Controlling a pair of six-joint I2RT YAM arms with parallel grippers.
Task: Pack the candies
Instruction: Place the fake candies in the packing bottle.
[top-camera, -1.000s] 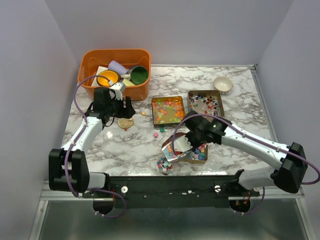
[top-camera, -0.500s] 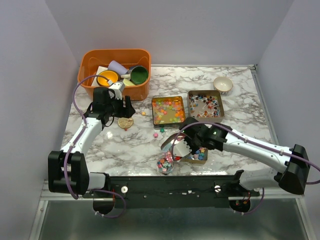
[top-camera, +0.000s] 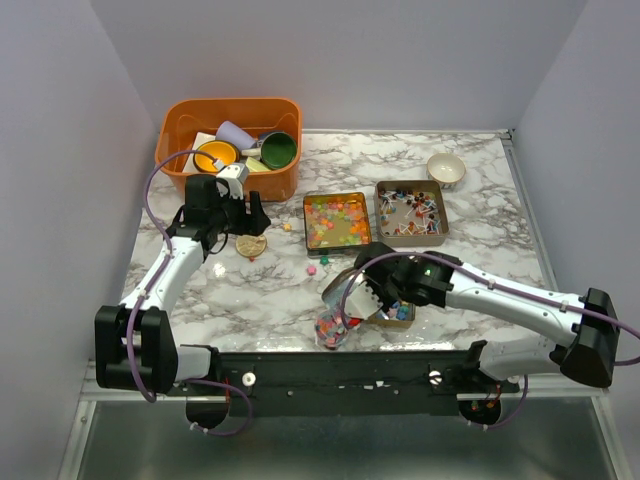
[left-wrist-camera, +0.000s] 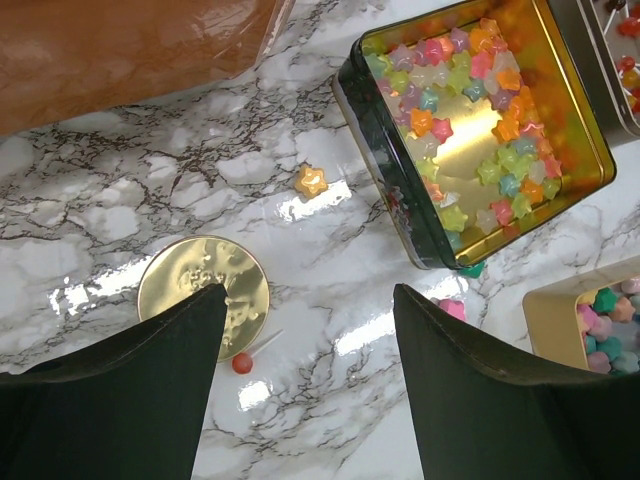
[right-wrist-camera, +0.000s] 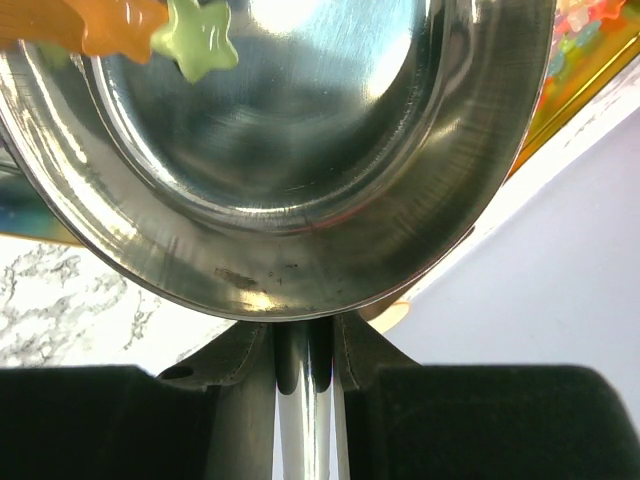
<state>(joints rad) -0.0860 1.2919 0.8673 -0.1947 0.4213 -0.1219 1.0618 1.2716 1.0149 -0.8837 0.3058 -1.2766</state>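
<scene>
1. Holding a shiny scoop (right-wrist-camera: 300, 170) by its handle, the right tool (right-wrist-camera: 305, 350) is closed tight on it.
2. Some candies (right-wrist-camera: 205, 40) sit in the scoop; more fill a gold tin (left-wrist-camera: 385, 160).
3. The left tool (left-wrist-camera: 308, 310) is wide open, gripping nothing, over the gold lid (left-wrist-camera: 203, 295) on the surface (left-wrist-camera: 150, 190).

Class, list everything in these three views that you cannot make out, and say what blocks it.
- Right wrist view: the scoop fills the frame, hiding the jar beneath.
- Top view: the right arm covers most of the near tin; loose candies are too small to identify.
- Left wrist view: a finger hides part of the gold lid; the orange bin is blurred and cut off.
</scene>
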